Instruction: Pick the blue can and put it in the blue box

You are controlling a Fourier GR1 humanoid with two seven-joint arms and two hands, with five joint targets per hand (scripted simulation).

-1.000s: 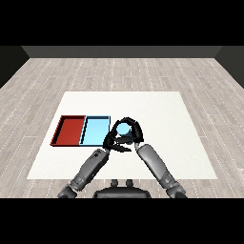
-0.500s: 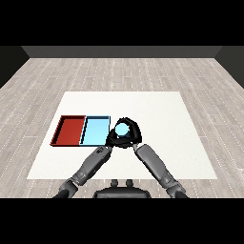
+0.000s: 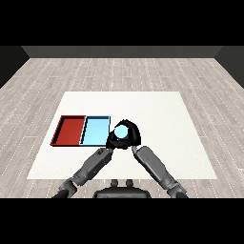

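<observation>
Showing only its pale round top, the blue can (image 3: 121, 131) sits at the middle of the frame, just right of the light blue tray's (image 3: 95, 132) right edge and not inside it. Whether it stands on the table or is raised off it cannot be told from this angle. The right hand (image 3: 132, 137) wraps it, black fingers curled over the top and round the right side of the can. The left hand (image 3: 112, 140) lies close against the can's lower left; its fingers merge with the other hand's dark shape, so whether they are spread, closed or curled on the can cannot be told.

Both grey forearms rise from the lower part of the frame and meet at the can, forming a narrow inverted V.

Left of the light blue tray, touching it side by side, lies the red tray (image 3: 69, 130), towards the left of the frame. Both rest on the white table (image 3: 157, 114), which fills the centre, with grey plank floor (image 3: 119, 71) beyond it in the upper part.
</observation>
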